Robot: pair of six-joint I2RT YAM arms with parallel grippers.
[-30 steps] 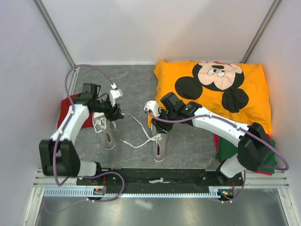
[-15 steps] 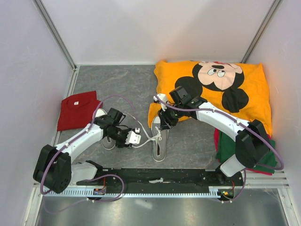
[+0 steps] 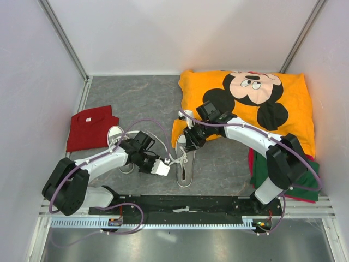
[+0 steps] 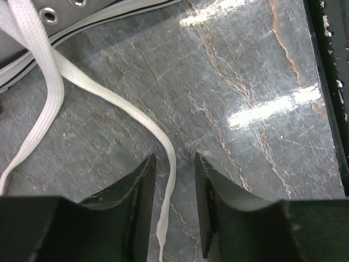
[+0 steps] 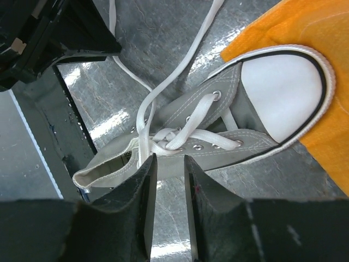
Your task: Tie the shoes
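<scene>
The left pincer [image 3: 160, 167] has slid a little toward 5 o'clock in the top view since half a second ago, while the right pincer [image 3: 191, 140] has barely shifted. The right shoe [image 3: 184, 164] lies on the desk [image 3: 136, 98] with its long axis running 12 to 6, toe at 12 against the orange cushion [image 3: 283, 125] and heel toward the arm bases. The left shoe [image 3: 115, 134] sits well apart at 9 o'clock, partly under the left arm. A free lace [image 4: 136, 117] trails from the right shoe's eyelets toward 8 o'clock, and its tip lies lengthwise between the left pincer's parted fingers, ungripped. The left arm is therefore the nearer one to close on it. The right pincer hangs over the eyelets, fingers narrowly apart, seemingly holding nothing.
</scene>
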